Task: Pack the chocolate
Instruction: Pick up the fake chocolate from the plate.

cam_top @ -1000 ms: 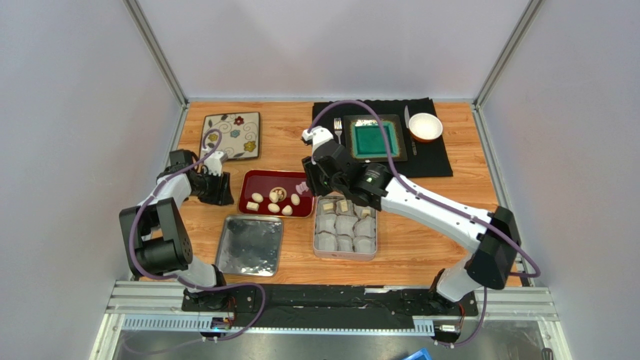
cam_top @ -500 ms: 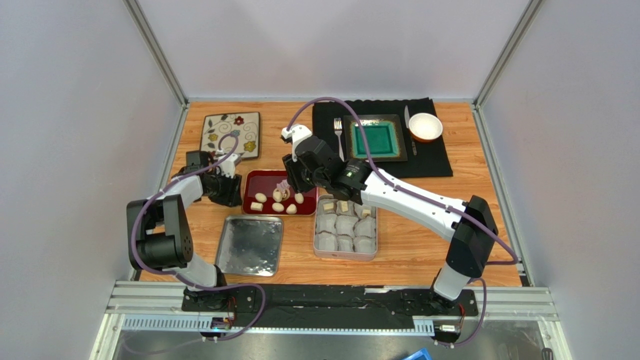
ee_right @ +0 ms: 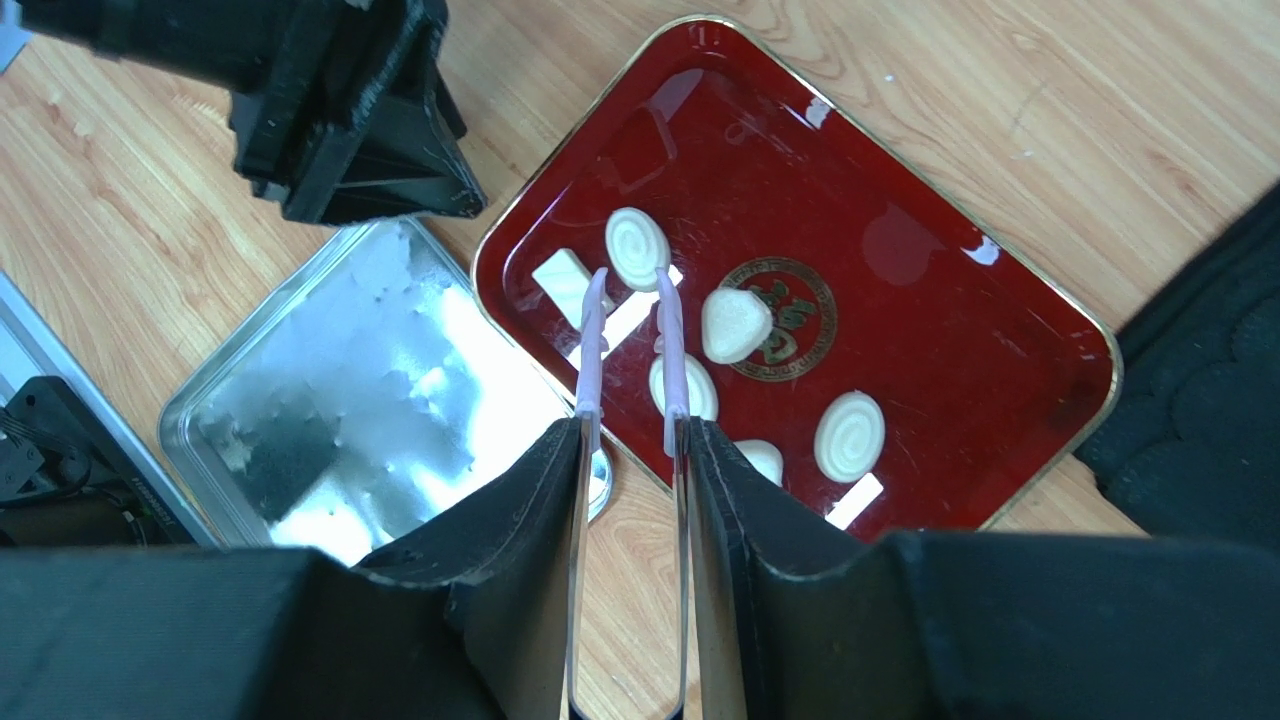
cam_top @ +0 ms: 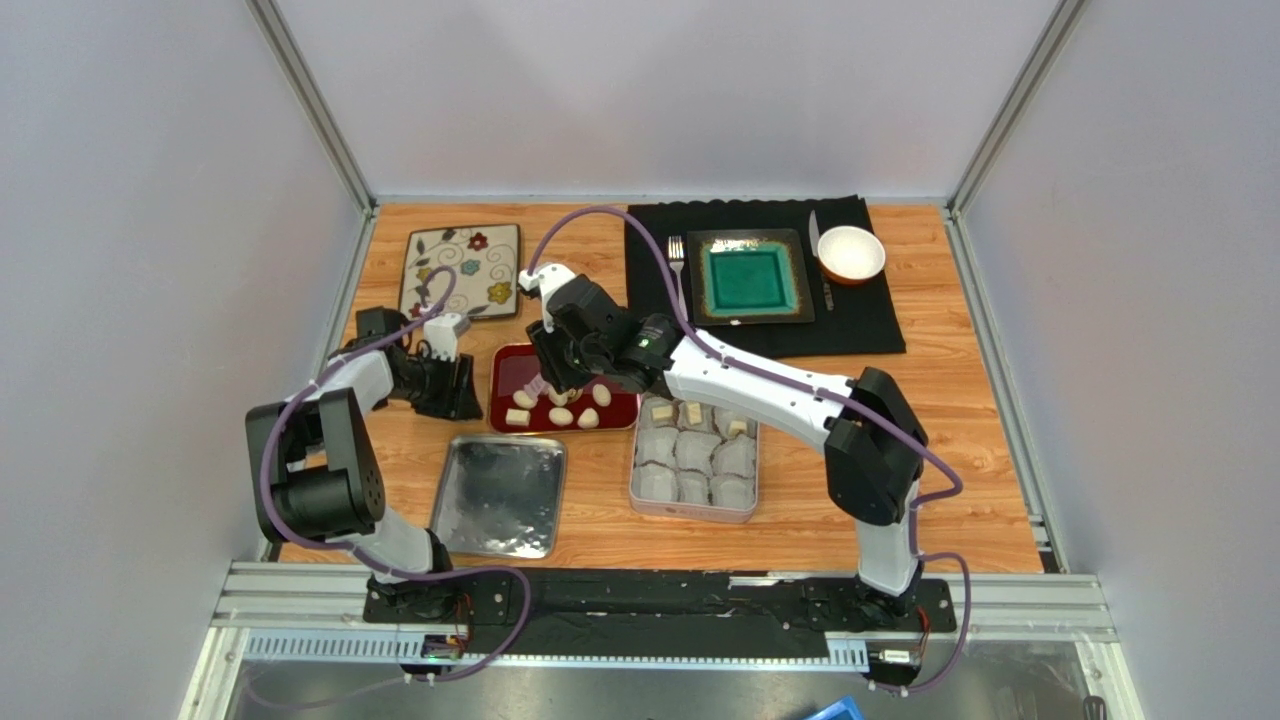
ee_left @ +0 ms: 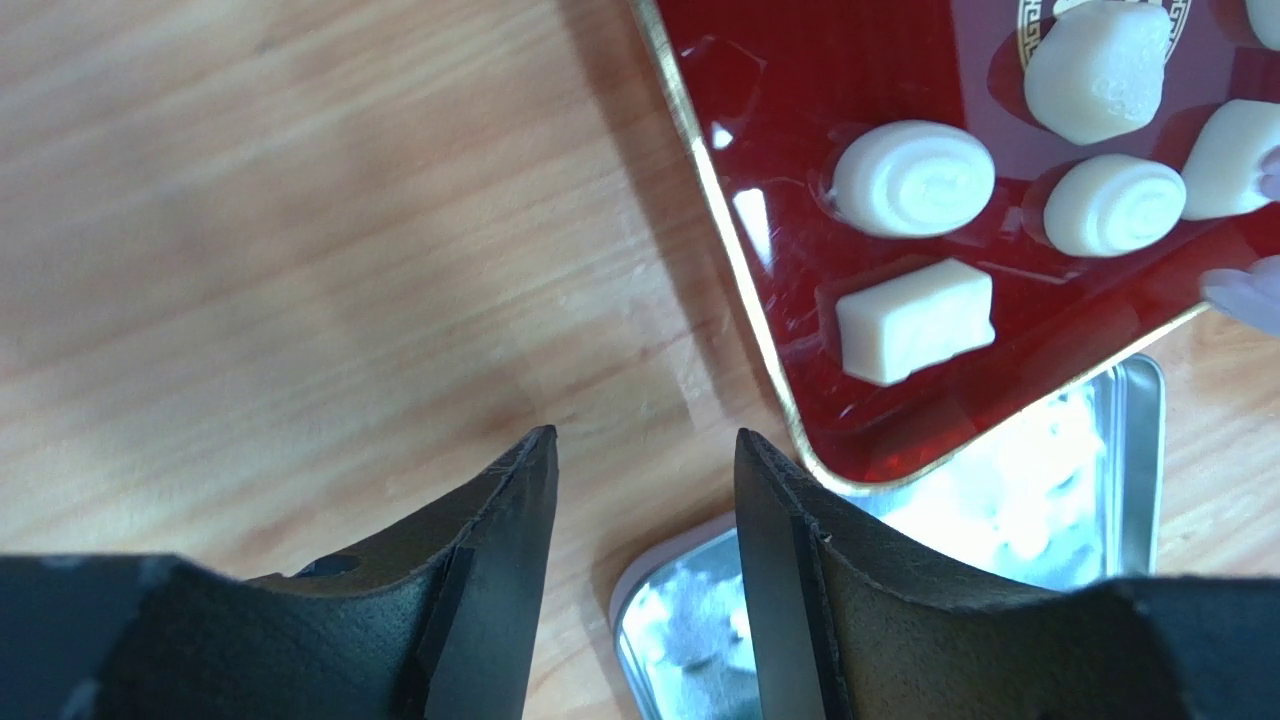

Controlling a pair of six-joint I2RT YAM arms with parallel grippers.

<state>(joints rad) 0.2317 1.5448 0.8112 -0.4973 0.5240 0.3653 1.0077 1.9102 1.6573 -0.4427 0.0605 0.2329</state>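
The chocolate lies as loose pale lumps on the red tray, several of them bunched near its middle. My right end effector is clamped on a pair of tongs. Their purple tips stand apart over that bunch with nothing between them. The lumps look smooth and the tray glossy, so I'd expect a piece to skid or squirt out as the tips close, or a neighbour to get nudged. The left end effector hangs parted and empty over the desk, just beside the tray's corner; a bump there would shift everything. From above, the right arm covers part of the tray. I can't judge how high the tips are above the tray.
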